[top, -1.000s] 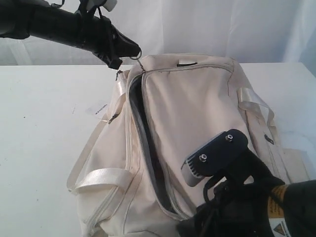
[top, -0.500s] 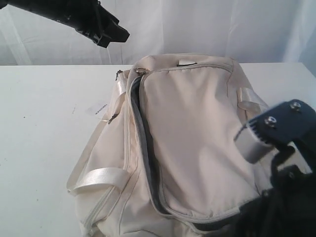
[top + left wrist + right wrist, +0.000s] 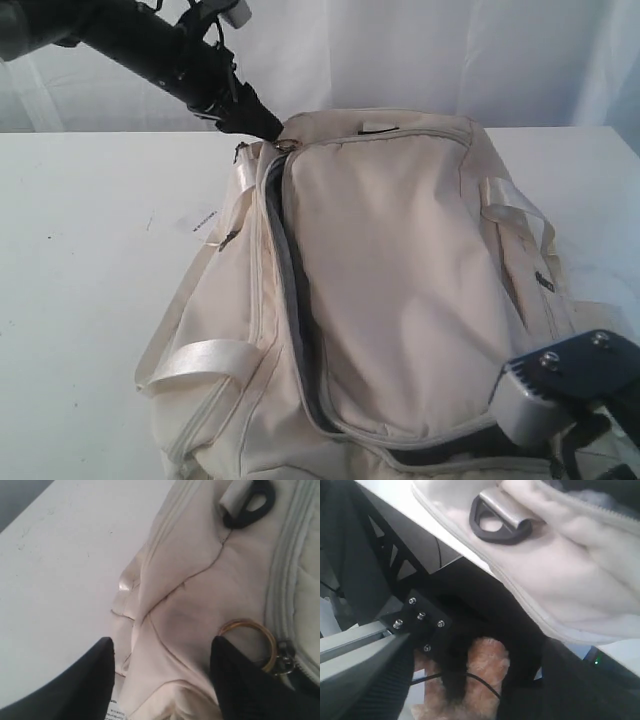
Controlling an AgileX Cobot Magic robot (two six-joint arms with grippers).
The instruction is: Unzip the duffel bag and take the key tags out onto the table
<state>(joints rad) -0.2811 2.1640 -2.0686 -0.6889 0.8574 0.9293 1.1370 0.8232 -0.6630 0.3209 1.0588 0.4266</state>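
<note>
Left wrist view: left gripper (image 3: 161, 642), spread empty like the right gripper (image 3: 480, 645), should centre on the duffel bag (image 3: 190, 555)'s zip ring (image 3: 245, 623) before pinching.

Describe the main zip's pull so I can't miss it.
Find the cream duffel bag on the table. Follow its open main zip to the end by the left gripper. The pull there is a thin brass-coloured ring, unlike the black D-ring nearby.

The black left arm (image 3: 140, 45) is trailing thin cables (image 3: 200, 20) past a white clip (image 3: 236, 10). The right wrist's camera mount is showing a dark plate (image 3: 590, 365), two silver screws (image 3: 549, 360) and a grey block (image 3: 518, 408). More screws are glinting on its black bracket (image 3: 427, 630).
</note>
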